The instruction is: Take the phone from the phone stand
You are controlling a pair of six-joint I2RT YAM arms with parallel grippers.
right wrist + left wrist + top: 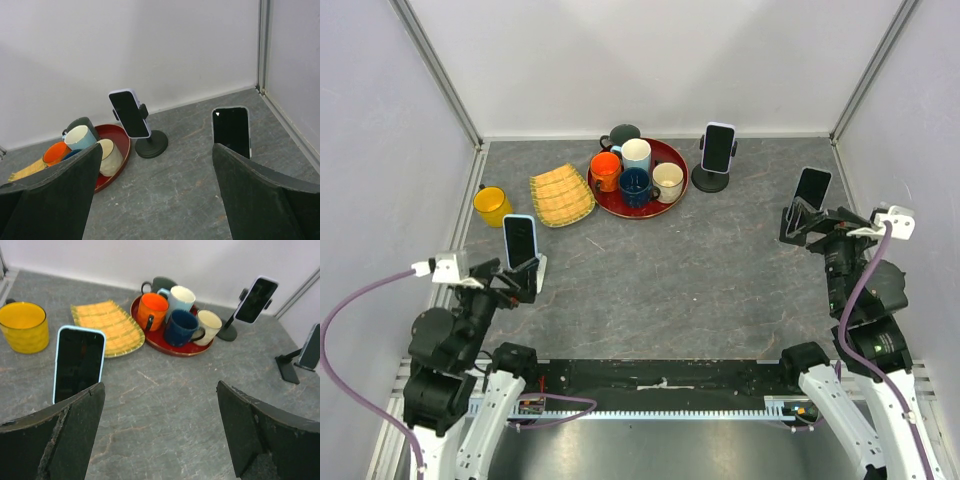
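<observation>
Beside the tray [660, 207] the phone [718, 147] sits on its stand [711, 181], unlifted; left phone [520, 240] and right phone [811, 187], possibly the targets instead, sit propped too. Both the left gripper [160, 387] and right gripper [156, 150] gape wide, empty.

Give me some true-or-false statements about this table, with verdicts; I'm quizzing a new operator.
1. The left gripper and right gripper are both open and empty. True.
2. The yellow mug sits on the red tray. False: it stands on the table, off the tray.
3. The white-cased phone sits in a round-based stand. True.
4. The black phone on the right lies flat. False: it leans upright on an angled stand.
</observation>
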